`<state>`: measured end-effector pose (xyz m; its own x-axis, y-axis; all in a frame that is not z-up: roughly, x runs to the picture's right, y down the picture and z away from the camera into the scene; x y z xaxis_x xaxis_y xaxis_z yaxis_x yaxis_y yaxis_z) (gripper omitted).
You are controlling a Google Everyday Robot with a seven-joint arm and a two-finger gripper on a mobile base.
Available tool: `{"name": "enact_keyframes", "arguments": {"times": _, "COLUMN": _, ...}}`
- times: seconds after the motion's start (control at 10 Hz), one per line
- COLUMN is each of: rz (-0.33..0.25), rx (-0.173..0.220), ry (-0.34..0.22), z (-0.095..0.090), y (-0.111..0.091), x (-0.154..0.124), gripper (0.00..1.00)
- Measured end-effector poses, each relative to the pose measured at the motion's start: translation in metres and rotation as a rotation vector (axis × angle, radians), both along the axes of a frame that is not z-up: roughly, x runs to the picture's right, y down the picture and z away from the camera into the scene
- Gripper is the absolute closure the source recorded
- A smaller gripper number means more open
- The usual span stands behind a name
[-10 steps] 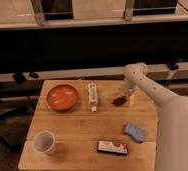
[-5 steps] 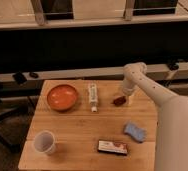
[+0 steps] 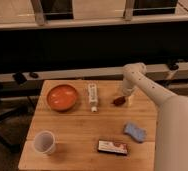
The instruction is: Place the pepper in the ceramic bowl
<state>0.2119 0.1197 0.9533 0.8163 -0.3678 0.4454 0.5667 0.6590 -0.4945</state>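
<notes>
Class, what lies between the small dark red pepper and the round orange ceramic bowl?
Camera view: a white tube with green marks lies between bowl and pepper; the pincer is beside the pepper.

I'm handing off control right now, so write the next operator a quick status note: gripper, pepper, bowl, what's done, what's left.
Gripper: open, holding nothing, down low at the far right part of the table, right beside the pepper.
Pepper: lying on the table at the gripper's camera-left side, not yet lifted.
Ceramic bowl: far left part of the table, empty. A white tube lies between it and the pepper.
Done: the approach only.
Left: close on the pepper, lift it, carry it past the tube, release it in the bowl.
</notes>
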Motion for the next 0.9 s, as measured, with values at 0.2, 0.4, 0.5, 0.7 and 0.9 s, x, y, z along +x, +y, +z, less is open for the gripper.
{"name": "enact_keyframes", "arguments": {"times": 0.2, "rz": 0.003, "rx": -0.009, "ry": -0.004, "z": -0.0003, "y": 0.0008, "x": -0.0004, "gripper": 0.2}}
{"name": "enact_keyframes", "arguments": {"times": 0.4, "rz": 0.005, "rx": -0.015, "ry": -0.007, "z": -0.0007, "y": 0.0015, "x": -0.0014, "gripper": 0.21}}
{"name": "enact_keyframes", "arguments": {"times": 0.5, "rz": 0.005, "rx": -0.018, "ry": -0.008, "z": -0.001, "y": 0.0019, "x": -0.0016, "gripper": 0.25}}
{"name": "enact_keyframes", "arguments": {"times": 0.7, "rz": 0.01, "rx": -0.026, "ry": -0.01, "z": -0.0012, "y": 0.0029, "x": -0.0025, "gripper": 0.24}}
{"name": "enact_keyframes", "arguments": {"times": 0.9, "rz": 0.014, "rx": -0.03, "ry": -0.014, "z": -0.0008, "y": 0.0037, "x": -0.0034, "gripper": 0.27}}
